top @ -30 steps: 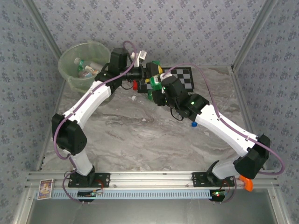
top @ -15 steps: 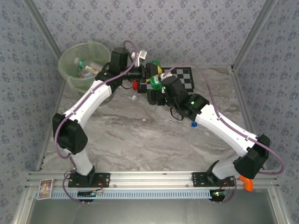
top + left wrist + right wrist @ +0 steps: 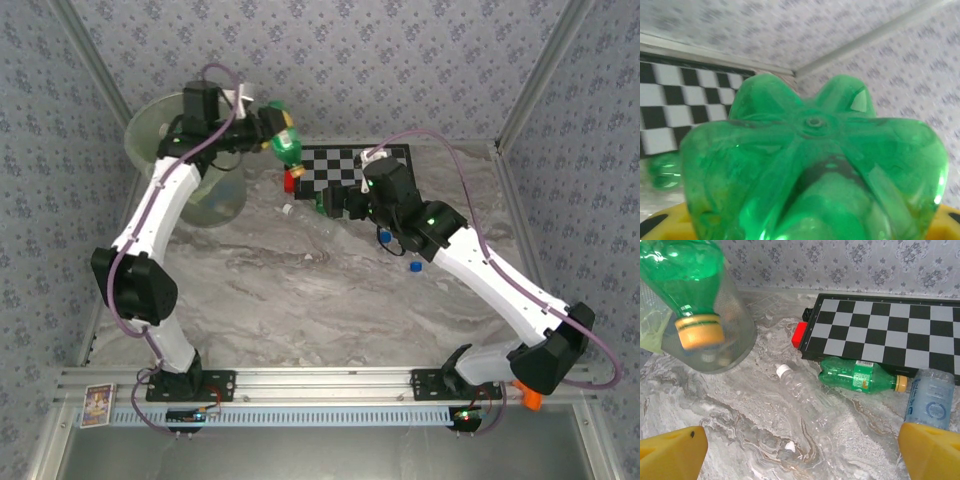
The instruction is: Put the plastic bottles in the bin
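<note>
My left gripper is shut on a green plastic bottle and holds it in the air just right of the bin, a pale-green translucent bucket. In the left wrist view the bottle's base covers the jaws, with yellow fingertips at the bottom corners. The right wrist view has this bottle hanging cap down before the bin wall. My right gripper is open over the table. Below it lie a clear bottle, a green bottle and a blue-labelled clear bottle.
A black-and-white checkerboard lies at the back of the marble table, with a small red object at its left edge. Two blue-capped bottles lie near the right forearm. Patterned walls close in the back and sides.
The right gripper opened, let go of the green bottle and barely moved. The left arm swung left and up toward the bin with the bottle in its jaws.
</note>
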Tool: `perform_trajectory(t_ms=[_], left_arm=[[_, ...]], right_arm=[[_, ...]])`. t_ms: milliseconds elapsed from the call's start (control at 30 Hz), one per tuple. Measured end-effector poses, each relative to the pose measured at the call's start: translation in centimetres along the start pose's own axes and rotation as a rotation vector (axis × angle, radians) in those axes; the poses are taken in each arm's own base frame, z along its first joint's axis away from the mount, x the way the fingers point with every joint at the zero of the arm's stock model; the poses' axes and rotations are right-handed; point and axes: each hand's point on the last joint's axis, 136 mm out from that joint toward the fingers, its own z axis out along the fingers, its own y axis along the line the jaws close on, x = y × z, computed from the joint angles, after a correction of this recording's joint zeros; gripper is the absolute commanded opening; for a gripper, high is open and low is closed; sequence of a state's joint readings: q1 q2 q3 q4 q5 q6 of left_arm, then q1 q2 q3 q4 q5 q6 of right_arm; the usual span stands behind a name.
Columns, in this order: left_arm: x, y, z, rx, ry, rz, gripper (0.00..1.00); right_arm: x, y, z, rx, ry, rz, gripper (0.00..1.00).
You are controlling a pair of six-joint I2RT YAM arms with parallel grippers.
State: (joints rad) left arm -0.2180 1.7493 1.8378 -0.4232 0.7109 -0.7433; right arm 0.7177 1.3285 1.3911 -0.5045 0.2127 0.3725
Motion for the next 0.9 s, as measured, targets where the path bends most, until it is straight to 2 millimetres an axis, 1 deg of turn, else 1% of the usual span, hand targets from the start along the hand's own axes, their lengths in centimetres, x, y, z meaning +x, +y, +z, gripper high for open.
perform_trajectory(t_ms=[100, 133, 200, 300, 400, 467, 633, 700, 800, 900], left_arm=[[-3.1, 3.2, -3.2, -0.087, -0.093, -0.043, 0.53], [-3.9, 3.9, -4.2, -0.110, -0.123, -0.052, 0.53], [-5.9, 5.5, -6.9, -0.166, -0.200, -0.072, 0.53], [-8.4, 6.6, -10.7, -0.230, -0.313, -0.080, 0.53], [-10.2, 7.2, -13.6, -0.277, -0.404, -0.085, 0.53], [-11.0, 7.6, -14.8, -0.306, -0.446, -0.094, 0.53], [-12.0, 10.3, -17.7, -0.411, -0.531, -0.171, 0.52], [-12.7, 10.9, -18.7, -0.437, -0.568, -0.213, 0.52], [-13.8, 11.7, -19.2, -0.439, -0.616, -0.280, 0.52], [-14.4, 13.1, -18.4, -0.429, -0.630, -0.368, 0.53]], right_arm=[[-0.2, -0.3, -0.1, 0.005, -0.006, -0.003, 1.00], [-0.2, -0.4, -0.1, 0.007, -0.006, -0.005, 1.00], [-0.3, -0.6, -0.1, 0.009, -0.007, -0.008, 1.00], [-0.6, -0.7, 0.0, 0.002, -0.012, -0.007, 1.00], [-0.9, -1.0, 0.1, -0.002, -0.021, -0.002, 1.00], [-1.1, -1.1, 0.1, -0.007, -0.026, 0.000, 1.00], [-1.5, -1.5, 0.4, -0.016, -0.041, 0.011, 1.00], [-1.5, -1.7, 0.7, -0.018, -0.040, 0.015, 0.99], [-1.6, -2.0, 1.1, -0.018, -0.038, 0.019, 1.00], [-1.6, -2.3, 1.5, -0.015, -0.037, 0.019, 1.00]])
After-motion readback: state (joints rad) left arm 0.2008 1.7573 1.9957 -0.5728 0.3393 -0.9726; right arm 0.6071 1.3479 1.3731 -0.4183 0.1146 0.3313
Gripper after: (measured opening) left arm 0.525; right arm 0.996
